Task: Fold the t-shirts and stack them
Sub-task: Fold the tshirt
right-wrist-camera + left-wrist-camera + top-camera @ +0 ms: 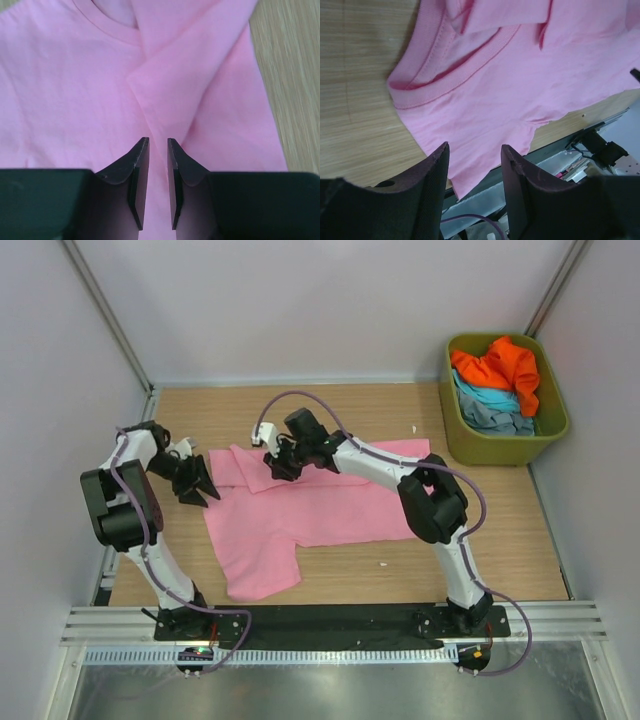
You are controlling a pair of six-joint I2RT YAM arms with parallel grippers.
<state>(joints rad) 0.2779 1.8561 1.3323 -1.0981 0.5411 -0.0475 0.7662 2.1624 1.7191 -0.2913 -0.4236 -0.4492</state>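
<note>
Directly below right jaws, pink t-shirt (pixel 75 90), left jaws at its edge

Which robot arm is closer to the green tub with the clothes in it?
Right. The right fingers are over the pink t-shirt, mid-table; the green tub sits in the far right corner. The left fingers are past the shirt's other edge, farther away.

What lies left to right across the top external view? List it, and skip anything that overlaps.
left claw → pink t-shirt → olive-green tub
</note>
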